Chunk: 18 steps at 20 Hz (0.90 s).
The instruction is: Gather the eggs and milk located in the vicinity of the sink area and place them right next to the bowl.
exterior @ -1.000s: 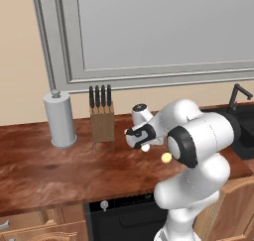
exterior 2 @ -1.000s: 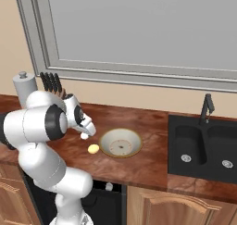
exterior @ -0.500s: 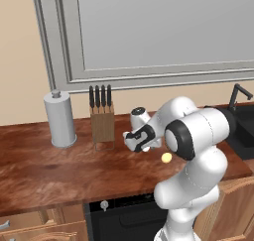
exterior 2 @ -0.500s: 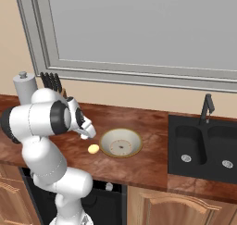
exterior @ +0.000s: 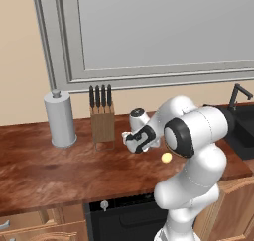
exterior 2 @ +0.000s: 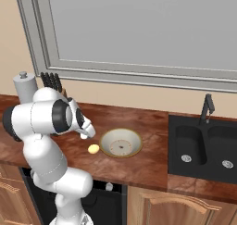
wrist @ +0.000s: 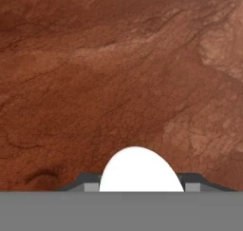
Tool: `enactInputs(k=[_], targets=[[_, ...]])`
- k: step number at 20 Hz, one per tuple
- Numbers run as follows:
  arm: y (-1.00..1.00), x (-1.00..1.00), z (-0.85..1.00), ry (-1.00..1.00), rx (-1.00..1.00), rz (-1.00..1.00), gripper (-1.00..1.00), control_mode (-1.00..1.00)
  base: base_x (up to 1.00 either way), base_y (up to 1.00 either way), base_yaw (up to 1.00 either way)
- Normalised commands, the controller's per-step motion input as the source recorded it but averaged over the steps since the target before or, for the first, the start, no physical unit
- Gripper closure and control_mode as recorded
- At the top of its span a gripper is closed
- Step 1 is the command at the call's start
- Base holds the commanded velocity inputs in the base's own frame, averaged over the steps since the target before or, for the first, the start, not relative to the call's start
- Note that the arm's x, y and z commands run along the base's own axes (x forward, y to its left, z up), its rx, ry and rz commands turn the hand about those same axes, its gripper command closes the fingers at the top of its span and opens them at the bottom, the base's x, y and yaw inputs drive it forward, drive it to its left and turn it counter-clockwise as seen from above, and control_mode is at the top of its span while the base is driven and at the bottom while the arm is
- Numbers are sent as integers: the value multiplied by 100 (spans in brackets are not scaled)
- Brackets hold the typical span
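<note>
Left base view behind your arm's left, looking forward and down, right base view mirrors it, both sharing the tabletop (exterior: 59,170) and window (exterior 2: 139,29), hand view close above the wood

White egg (wrist: 141,170) between finger tips, tan egg (exterior 2: 93,148) just beside cream bowl (exterior 2: 107,138)

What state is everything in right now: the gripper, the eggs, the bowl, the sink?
Gripper: shut on the white egg.
White egg: held between the fingertips, still on the counter.
Tan egg: lying on the counter, just beside the bowl.
Bowl: upright, nothing in it.
Sink: both basins bare, no water running.
</note>
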Motion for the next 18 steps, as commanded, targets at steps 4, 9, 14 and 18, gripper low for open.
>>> enactInputs(k=[4,9,14,18], targets=[[-30,0,-1,-18,0,-3,100,-100,0,0,0],[-19,0,0,-13,0,-17,100,-100,0,0,0],[-2,0,3,0,9,-29,100,-100,0,0,0],[0,0,12,1,13,-37,100,-100,0,0,0]])
